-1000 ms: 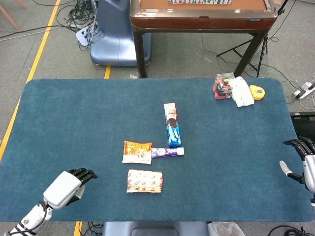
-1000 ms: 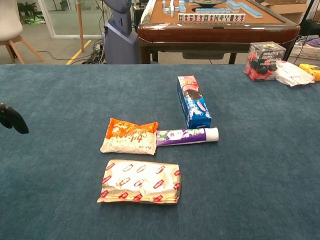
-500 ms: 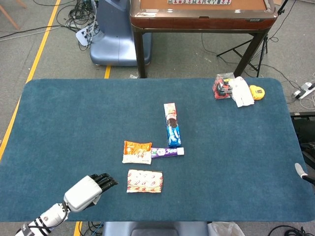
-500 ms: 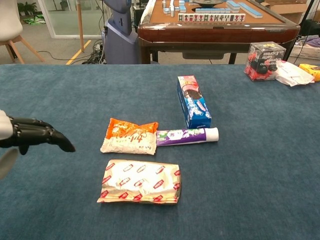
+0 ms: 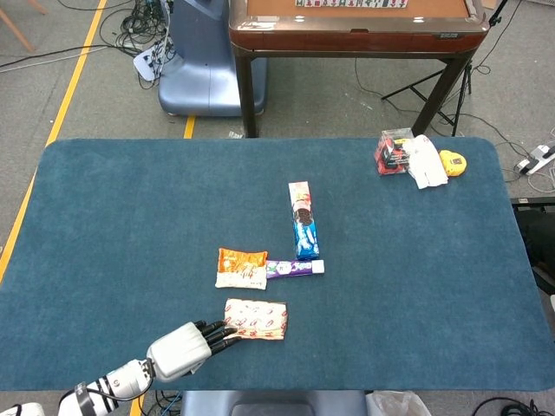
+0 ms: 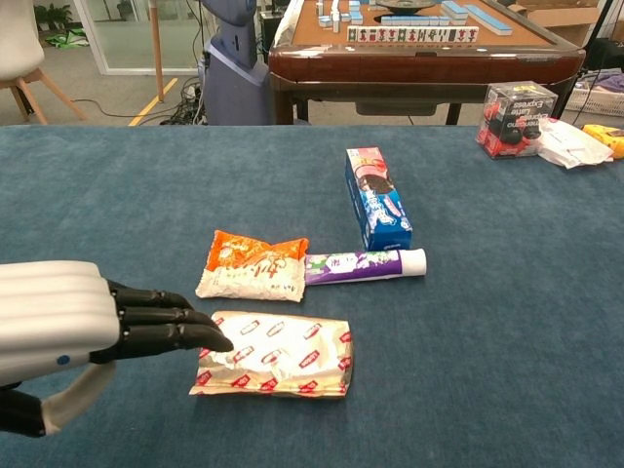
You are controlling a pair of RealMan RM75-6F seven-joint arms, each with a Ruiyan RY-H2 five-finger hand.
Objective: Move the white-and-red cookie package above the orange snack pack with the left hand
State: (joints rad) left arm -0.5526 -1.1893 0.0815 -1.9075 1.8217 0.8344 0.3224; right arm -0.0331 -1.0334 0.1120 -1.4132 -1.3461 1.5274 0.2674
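A blue-carpeted desk (image 5: 113, 225) fills the near scene. Beyond its far edge stands a brown wooden mahjong table (image 5: 355, 26) on dark legs, with tiles lined up on top. The floor (image 5: 87, 95) is grey, crossed by a yellow line (image 5: 76, 69) at left, with tangled cables (image 5: 130, 30) nearby.

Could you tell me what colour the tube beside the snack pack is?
Purple with a white cap; the tube shows best in chest view.
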